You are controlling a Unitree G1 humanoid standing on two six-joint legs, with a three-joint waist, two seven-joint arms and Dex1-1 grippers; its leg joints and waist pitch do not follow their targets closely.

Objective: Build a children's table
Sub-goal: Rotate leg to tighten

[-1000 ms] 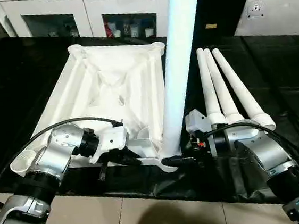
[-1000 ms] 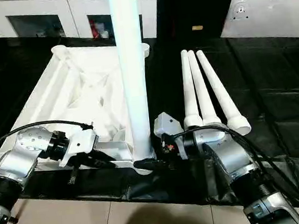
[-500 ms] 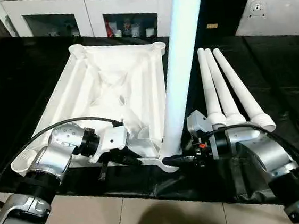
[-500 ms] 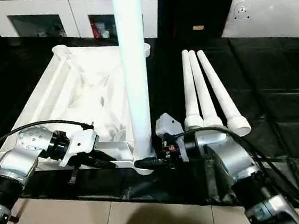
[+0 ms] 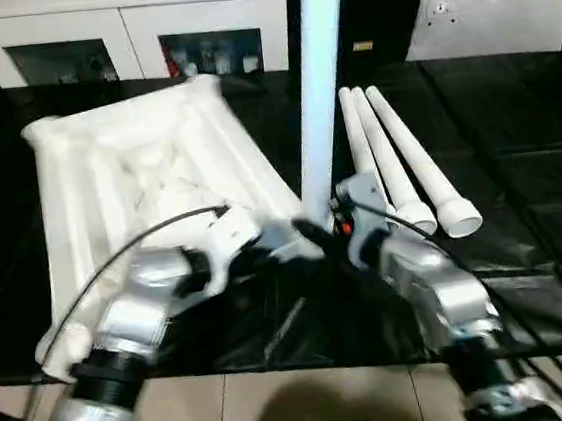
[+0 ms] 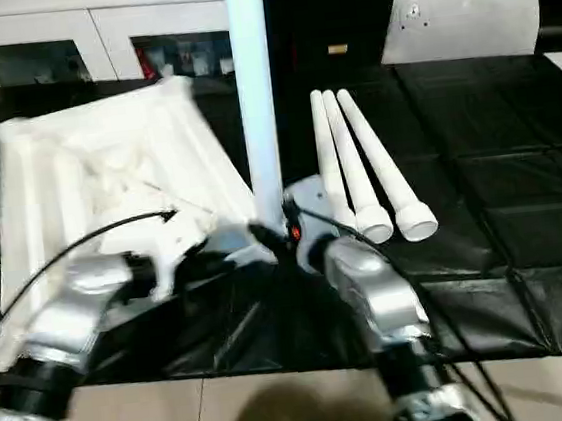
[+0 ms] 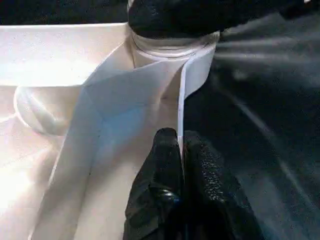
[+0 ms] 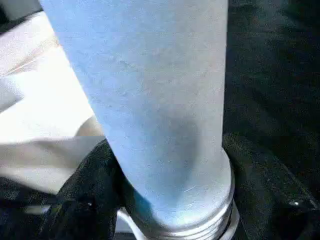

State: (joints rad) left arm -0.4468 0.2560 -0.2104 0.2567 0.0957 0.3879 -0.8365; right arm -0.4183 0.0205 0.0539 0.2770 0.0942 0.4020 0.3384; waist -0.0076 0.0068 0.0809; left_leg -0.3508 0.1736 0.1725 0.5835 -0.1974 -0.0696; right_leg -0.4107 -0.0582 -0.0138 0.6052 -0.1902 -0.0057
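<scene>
The white table top (image 5: 125, 157) lies upside down on the left, ribs up. One white leg (image 5: 319, 76) stands upright in its near right corner socket (image 7: 172, 57). My right gripper (image 8: 175, 200) is shut on that leg's thick base, with a black finger (image 8: 82, 192) on either side. My left gripper (image 7: 179, 142) is shut on the thin raised rim (image 7: 181, 100) of the top, just beside that socket. Three more legs (image 5: 397, 163) lie side by side to the right, thick ends toward me.
A black cloth (image 5: 525, 145) covers the work table, whose front edge (image 5: 375, 336) runs just below my forearms. A white cabinet (image 5: 122, 41) stands behind it, and a white sheet (image 5: 491, 12) lies at the back right. A black cable (image 5: 133, 241) loops over my left forearm.
The whole view has shifted. Against the lying legs, the top has swung round, and its corner with the upright leg now stands farther from the front edge. Both grips are unchanged.
</scene>
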